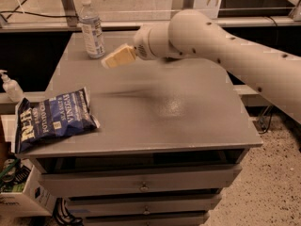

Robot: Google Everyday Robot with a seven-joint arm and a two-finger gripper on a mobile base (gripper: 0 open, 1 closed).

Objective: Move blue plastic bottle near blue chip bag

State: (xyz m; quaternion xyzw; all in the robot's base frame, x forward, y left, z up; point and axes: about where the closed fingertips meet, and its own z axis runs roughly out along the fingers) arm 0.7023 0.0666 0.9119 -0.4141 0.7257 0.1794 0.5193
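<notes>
The blue plastic bottle (91,28), clear with a white cap and a pale label, stands upright at the far left corner of the grey table (197,121). The blue chip bag (52,118) lies flat at the table's front left edge, partly overhanging it. My gripper (117,57) is above the table, just right of the bottle and a little nearer the camera, apart from it. The white arm reaches in from the right and covers the far middle of the table.
A small white pump bottle (10,86) stands on a lower ledge left of the table. Drawers (141,185) run below the tabletop. A cardboard box (19,192) sits on the floor at the lower left. A rail and glass panel line the far edge.
</notes>
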